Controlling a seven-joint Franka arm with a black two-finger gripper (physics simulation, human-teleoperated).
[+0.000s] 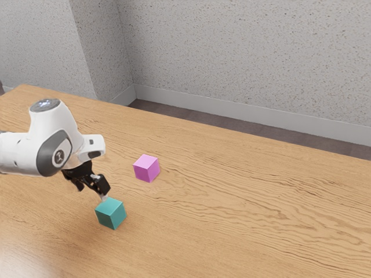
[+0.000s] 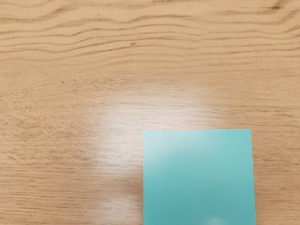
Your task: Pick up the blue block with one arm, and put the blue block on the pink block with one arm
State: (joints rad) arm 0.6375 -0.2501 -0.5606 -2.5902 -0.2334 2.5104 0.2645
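The blue block (image 1: 111, 213) is a teal-blue cube resting on the wooden table (image 1: 243, 191), toward the exterior view's lower left. My black gripper (image 1: 93, 188) hovers just above and slightly left of it, fingers apart with nothing between them. The pink block (image 1: 146, 168) sits on the table a short way beyond the blue one, up and to the exterior view's right. In the wrist view the blue block (image 2: 198, 177) shows its flat top right under my hand, with bare wood around it.
The white arm (image 1: 40, 145) comes in low from the exterior view's left. The table's far edge (image 1: 232, 124) runs along a gap before the grey wall. Open wood stretches to the exterior view's right.
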